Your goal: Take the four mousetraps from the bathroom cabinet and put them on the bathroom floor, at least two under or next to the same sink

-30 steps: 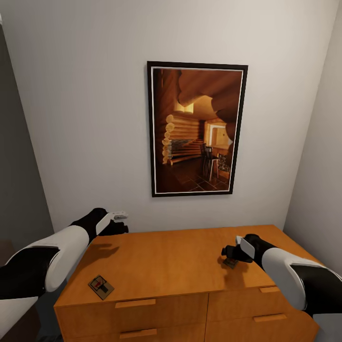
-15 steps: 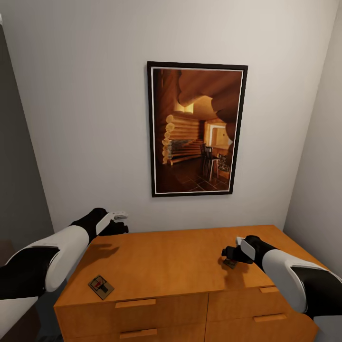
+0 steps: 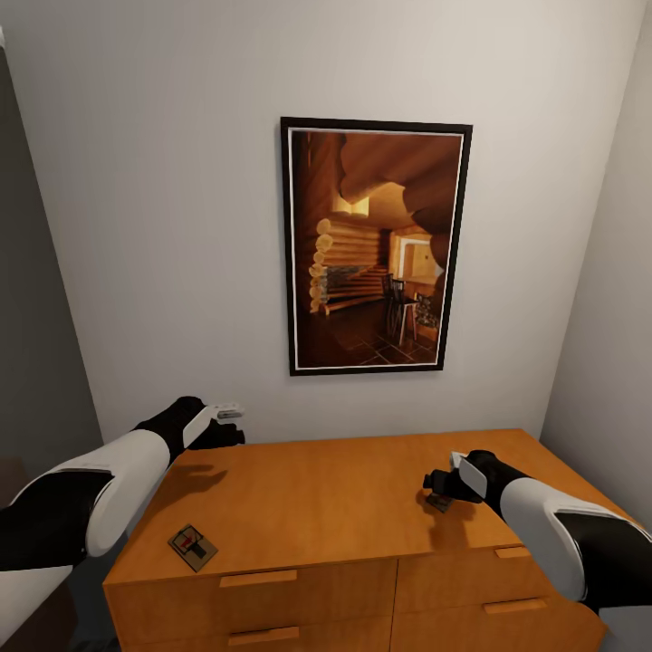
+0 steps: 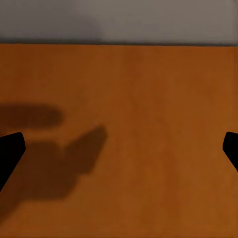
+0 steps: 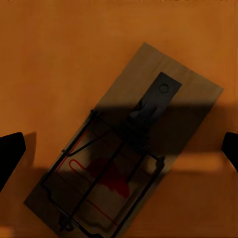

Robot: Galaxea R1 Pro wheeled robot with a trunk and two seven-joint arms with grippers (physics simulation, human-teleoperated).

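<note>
The orange-brown cabinet point(image 3: 317, 493) stands against the wall below me. One mousetrap point(image 3: 192, 547) lies flat near its front left corner. A second mousetrap point(image 3: 440, 502) lies on the right part of the top, directly under my right gripper point(image 3: 436, 486). In the right wrist view this mousetrap point(image 5: 166, 99) sits diagonally between the two spread fingertips point(image 5: 10, 153), and the right gripper point(image 5: 119, 154) is open just above it. My left gripper point(image 3: 228, 436) hovers open over the cabinet's back left corner. Bare wood shows between the fingers of the left gripper point(image 4: 119, 148).
A framed picture point(image 3: 374, 246) of a log interior hangs on the white wall above the cabinet. Drawer fronts with bar handles point(image 3: 258, 577) face me. A side wall point(image 3: 607, 344) closes in on the right, and a grey wall point(image 3: 36, 362) on the left.
My right arm has sunk very slightly towards the mousetrap beneath it. The left arm and both mousetraps are where they were.
</note>
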